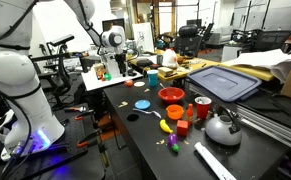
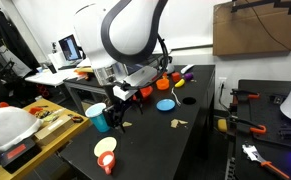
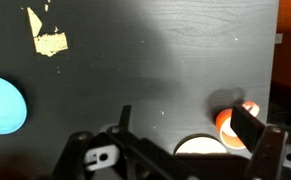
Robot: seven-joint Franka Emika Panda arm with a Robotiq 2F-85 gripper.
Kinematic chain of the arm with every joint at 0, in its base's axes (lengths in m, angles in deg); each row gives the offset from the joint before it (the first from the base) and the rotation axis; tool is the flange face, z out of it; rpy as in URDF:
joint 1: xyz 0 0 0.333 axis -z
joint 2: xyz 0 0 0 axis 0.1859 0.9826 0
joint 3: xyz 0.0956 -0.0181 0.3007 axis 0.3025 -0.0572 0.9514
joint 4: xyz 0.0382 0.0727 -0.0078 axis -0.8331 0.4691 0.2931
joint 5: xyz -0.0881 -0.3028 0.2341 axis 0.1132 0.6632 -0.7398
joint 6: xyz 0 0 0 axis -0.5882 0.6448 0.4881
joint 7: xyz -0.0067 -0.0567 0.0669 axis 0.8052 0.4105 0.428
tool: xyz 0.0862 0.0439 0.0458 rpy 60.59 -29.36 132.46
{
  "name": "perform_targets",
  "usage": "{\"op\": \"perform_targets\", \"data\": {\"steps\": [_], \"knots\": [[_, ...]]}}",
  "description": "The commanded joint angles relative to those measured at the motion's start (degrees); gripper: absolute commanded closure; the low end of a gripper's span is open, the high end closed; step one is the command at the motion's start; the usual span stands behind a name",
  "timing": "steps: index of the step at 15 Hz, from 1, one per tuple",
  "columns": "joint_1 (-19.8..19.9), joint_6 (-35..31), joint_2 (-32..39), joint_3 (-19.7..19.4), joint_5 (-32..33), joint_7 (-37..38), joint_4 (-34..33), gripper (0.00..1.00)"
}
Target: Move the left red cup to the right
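The left red cup [image 3: 232, 119] is a small red-orange cup standing on the black table at the lower right of the wrist view, partly hidden behind my right finger. It also shows in an exterior view [image 2: 106, 160], near the table's front corner. My gripper [image 3: 185, 128] is open and empty, with its fingers spread wide. It hangs above the table [image 2: 120, 96], higher than the cup and apart from it.
A white disc [image 3: 200, 148] lies right beside the cup. A light blue round thing [image 3: 0, 105] and torn tape [image 3: 47, 35] are to the left. A teal cup [image 2: 98, 118] stands under the arm. Farther along are a blue disc [image 1: 142, 103], red bowl [image 1: 171, 96], taller red cup [image 1: 202, 108] and kettle [image 1: 222, 128].
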Motion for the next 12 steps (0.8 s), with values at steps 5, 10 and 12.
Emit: {"op": "perform_targets", "data": {"steps": [5,10,12], "knots": [[-3.3,0.8,6.8,-2.0,-0.7,3.5,-7.9,0.00],[-3.6,0.6,9.8,-2.2,-2.3,3.5,-10.7,0.00],[-3.9,0.3,11.1,-2.2,-2.9,3.7,-11.9,0.00]]}}
